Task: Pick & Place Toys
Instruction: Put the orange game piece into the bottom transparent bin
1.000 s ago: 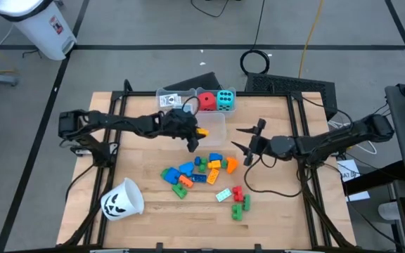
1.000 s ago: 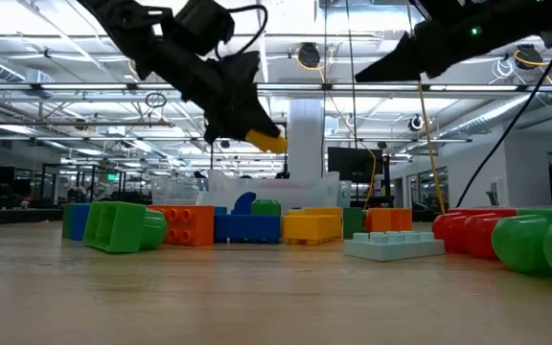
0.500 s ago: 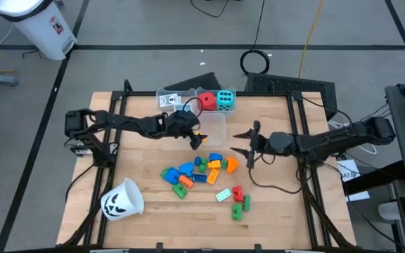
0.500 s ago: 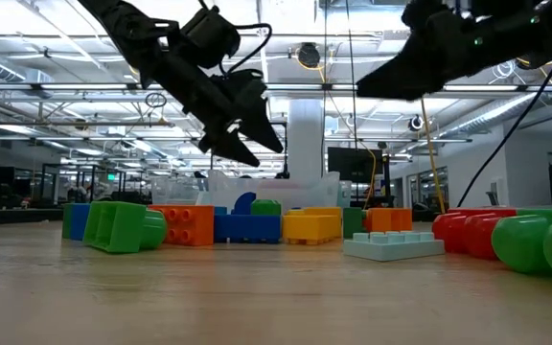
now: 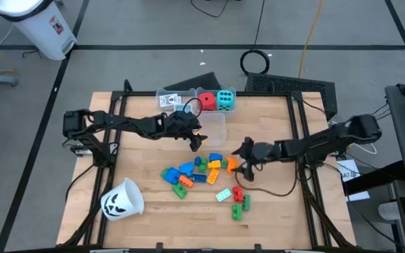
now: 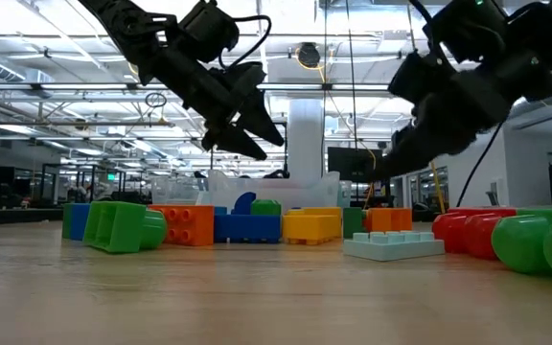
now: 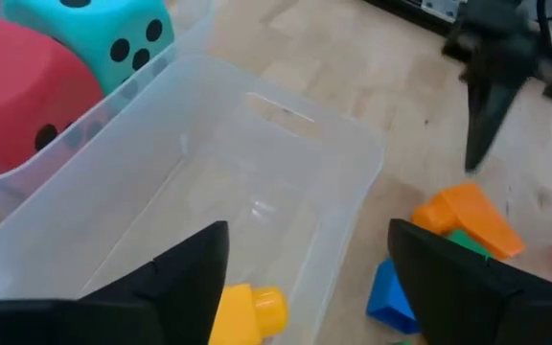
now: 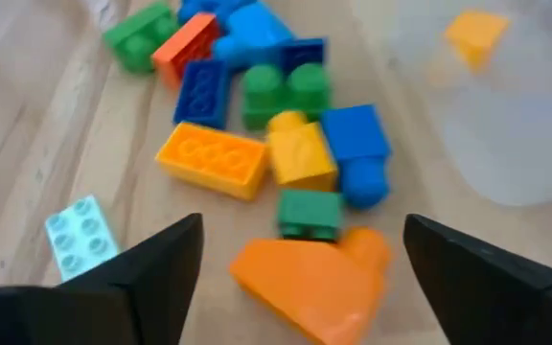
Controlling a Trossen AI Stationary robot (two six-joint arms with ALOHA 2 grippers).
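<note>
A pile of small plastic blocks (image 5: 197,171) lies at the table's middle. At its right end an orange block (image 8: 305,278) rests on the wood. My right gripper (image 8: 302,222) hangs open just above it, one finger on either side, touching nothing. My left gripper (image 7: 310,228) is open over a clear bin (image 7: 353,134) behind the pile. A yellow block (image 7: 247,311) lies on that bin's floor below the fingers. In the high view my left gripper (image 5: 197,139) is at the bin's near left corner and my right gripper (image 5: 239,156) at the pile's right.
A second clear bin at the far edge holds a red die (image 5: 207,101) and a cyan die (image 5: 225,100), and a third to its left holds white cards (image 5: 169,100). A white pumpkin-face cup (image 5: 121,199) lies on its side at the near left. A pale blue plate (image 5: 223,195) and red and green blocks (image 5: 239,202) lie near the front.
My left gripper has opened and let go of the yellow block, which has dropped into the clear bin. My right gripper has come down and toward the table's front, rolling its wrist, to just above the orange block at the pile's right end.
</note>
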